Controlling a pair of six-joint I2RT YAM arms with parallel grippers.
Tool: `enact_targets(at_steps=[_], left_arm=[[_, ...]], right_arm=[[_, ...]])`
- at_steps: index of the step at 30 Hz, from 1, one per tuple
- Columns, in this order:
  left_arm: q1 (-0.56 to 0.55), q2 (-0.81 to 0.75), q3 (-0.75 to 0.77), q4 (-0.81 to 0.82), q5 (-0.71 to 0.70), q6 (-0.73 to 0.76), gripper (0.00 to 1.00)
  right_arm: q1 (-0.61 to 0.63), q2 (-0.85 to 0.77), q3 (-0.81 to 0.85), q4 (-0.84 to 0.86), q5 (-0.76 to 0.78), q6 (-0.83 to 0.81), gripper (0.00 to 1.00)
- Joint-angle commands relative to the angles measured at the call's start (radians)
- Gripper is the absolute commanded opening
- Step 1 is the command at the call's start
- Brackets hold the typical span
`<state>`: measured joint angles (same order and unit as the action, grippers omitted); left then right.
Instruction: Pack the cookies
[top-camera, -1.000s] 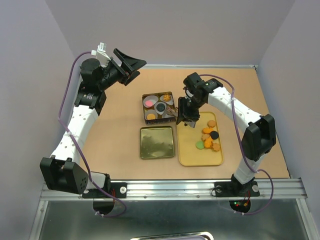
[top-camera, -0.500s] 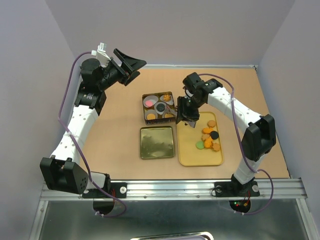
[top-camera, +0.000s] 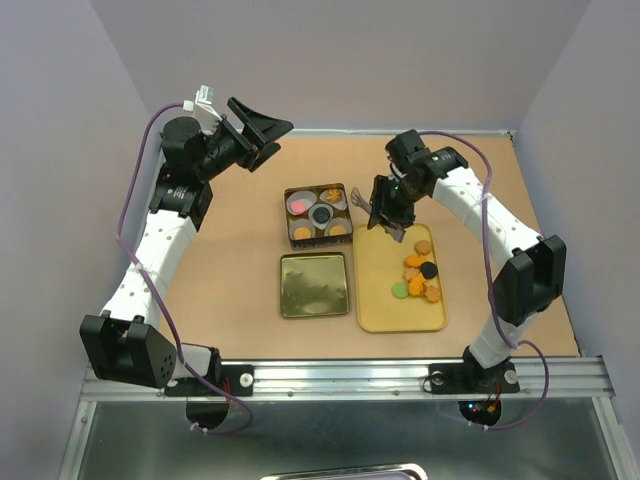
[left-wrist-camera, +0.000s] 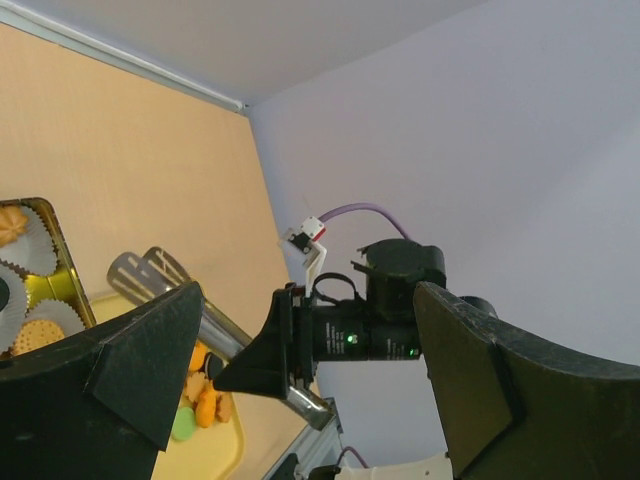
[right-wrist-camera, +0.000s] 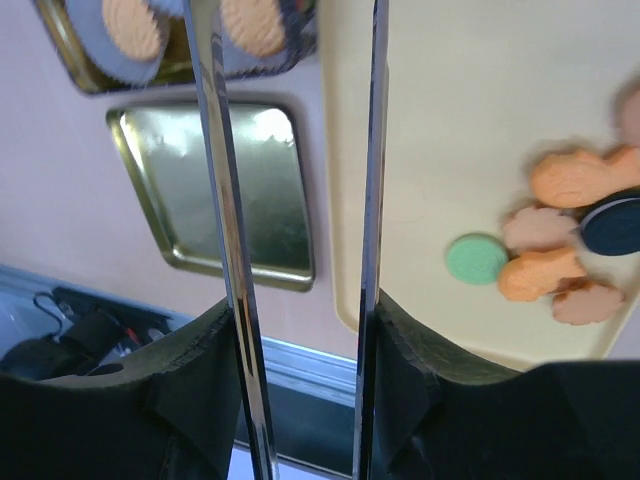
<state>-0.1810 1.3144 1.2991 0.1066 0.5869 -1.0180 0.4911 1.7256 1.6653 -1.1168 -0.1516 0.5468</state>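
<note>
**Item: cookie-packing station, mid-task**

1. Tan board surface (top-camera: 230, 260). It carries everything below.
2. Square gold metal tin (top-camera: 316, 187), fitted with white pleated paper liners (right-wrist-camera: 190, 55). It sits at centre, between the two arms. The liners already hold some of the cookies: pink, black and orange ones show from above.
3. Flat square gold lid (top-camera: 314, 284). It lies just in front of the tin, clear of it, leaving the tin open for loading.
4. Pale yellow rectangular plastic tray (top-camera: 385, 305), just beside the lid. It serves as the holding area.
5. Small round and flower-shaped cookies (top-camera: 420, 272), orange, green and black. These unpacked ones are bunched on the right half of the tray, some touching.
6. Pair of slim polished steel tongs (right-wrist-camera: 232, 250). They are clamped in the right pincer (top-camera: 388, 205) and stand in for fingers too coarse for such small pieces. The blades stand apart with nothing between them (no cookie in transit). They hang above the gap where tin meets tray.
7. Left pincer (top-camera: 275, 138), spread wide and holding nothing. It is raised at the far left, well apart from the work and probably parked out of the way.

Judgement: packing is partly done, and moving the tongs away to the back right looks next.
</note>
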Motion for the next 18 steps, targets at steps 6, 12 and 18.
enact_targets(at_steps=[6,12,18], left_arm=[[0.005,-0.009,0.020,0.033,0.022,0.025,0.99],[0.005,-0.001,0.029,0.030,0.021,0.027,0.99],[0.005,0.000,0.042,0.030,0.018,0.025,0.99]], right_arm=[[-0.279,0.084,0.120,0.008,0.130,-0.033,0.52],[-0.376,0.245,0.302,0.009,0.184,-0.039,0.52],[-0.422,0.425,0.424,0.011,0.230,-0.036,0.51]])
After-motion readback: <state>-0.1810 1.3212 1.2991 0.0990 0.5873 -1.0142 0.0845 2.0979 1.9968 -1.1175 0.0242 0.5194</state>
